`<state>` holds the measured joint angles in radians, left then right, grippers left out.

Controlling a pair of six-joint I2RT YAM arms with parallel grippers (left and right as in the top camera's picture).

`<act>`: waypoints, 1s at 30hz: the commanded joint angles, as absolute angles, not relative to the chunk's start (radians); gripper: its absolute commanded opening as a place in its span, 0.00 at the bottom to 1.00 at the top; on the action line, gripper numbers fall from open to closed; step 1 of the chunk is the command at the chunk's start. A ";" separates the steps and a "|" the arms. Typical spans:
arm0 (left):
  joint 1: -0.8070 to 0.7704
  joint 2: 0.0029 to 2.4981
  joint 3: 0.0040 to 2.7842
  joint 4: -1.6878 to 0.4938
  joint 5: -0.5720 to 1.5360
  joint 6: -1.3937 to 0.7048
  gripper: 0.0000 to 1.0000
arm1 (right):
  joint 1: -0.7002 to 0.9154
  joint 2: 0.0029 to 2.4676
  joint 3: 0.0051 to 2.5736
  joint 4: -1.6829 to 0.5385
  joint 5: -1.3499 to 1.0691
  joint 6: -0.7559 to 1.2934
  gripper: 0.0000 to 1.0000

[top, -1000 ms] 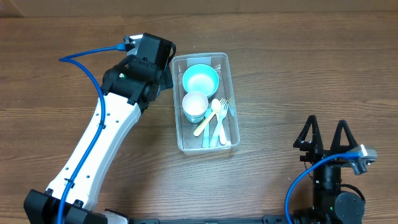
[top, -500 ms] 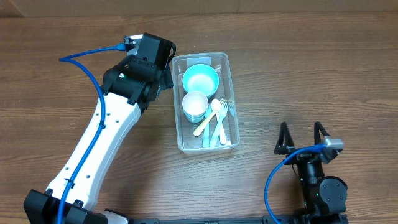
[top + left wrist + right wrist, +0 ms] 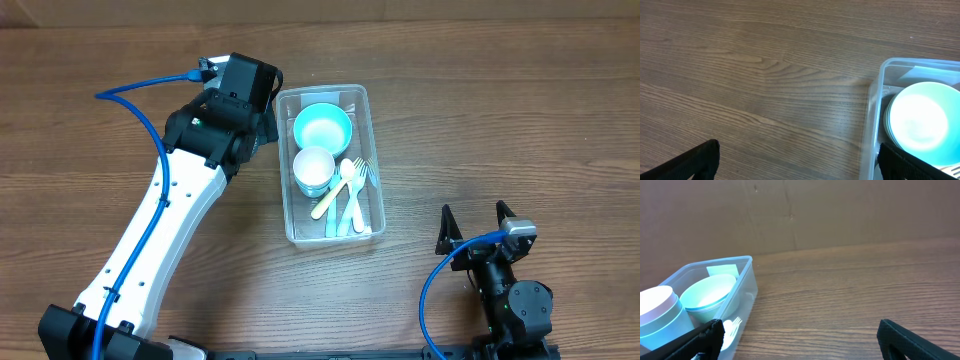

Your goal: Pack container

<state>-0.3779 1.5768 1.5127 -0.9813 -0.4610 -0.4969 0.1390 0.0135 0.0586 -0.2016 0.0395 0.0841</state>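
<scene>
Since the right tool [image 3: 472, 212] has pulled back to the near edge of the bench [image 3: 500, 100], spread wide and empty like the left tool [image 3: 798, 150] beside the full container [image 3: 283, 170] in the middle, the packing looks done.

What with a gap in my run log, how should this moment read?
container holds bowl, cup, cutlery; left tool open beside it; right tool open, empty

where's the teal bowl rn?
Overhead view: the teal bowl sits inside the container, at its far end, about midway across the table, with the white cup just nearer the robot.
</scene>
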 commanded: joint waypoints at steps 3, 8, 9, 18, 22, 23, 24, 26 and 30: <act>-0.373 1.582 1.533 -0.983 -0.478 -0.486 1.00 | 0.145 0.003 0.058 -0.194 0.031 0.078 1.00; -0.373 1.582 1.533 -0.983 -0.478 -0.486 1.00 | 0.145 0.003 0.058 -0.194 0.031 0.078 1.00; -0.373 1.582 1.533 -0.983 -0.478 -0.486 1.00 | 0.145 0.003 0.058 -0.194 0.031 0.078 1.00; -0.373 1.452 1.533 -0.995 -0.479 -0.482 1.00 | 0.145 0.003 0.058 -0.194 0.031 0.078 1.00; -0.373 1.202 1.530 -0.999 -0.477 -0.483 1.00 | 0.145 0.003 0.058 -0.194 0.031 0.078 1.00; -0.373 1.118 1.525 -0.999 -0.472 -0.483 1.00 | 0.145 0.003 0.058 -0.194 0.031 0.078 1.00; -0.373 1.060 1.518 -0.999 -0.472 -0.483 1.00 | 0.145 0.003 0.058 -0.194 0.031 0.078 1.00; -0.372 0.945 1.504 -0.999 -0.471 -0.483 1.00 | 0.145 0.003 0.058 -0.194 0.031 0.078 1.00; -0.305 0.645 1.416 -0.999 -0.425 -0.486 1.00 | 0.145 0.003 0.058 -0.194 0.031 0.078 1.00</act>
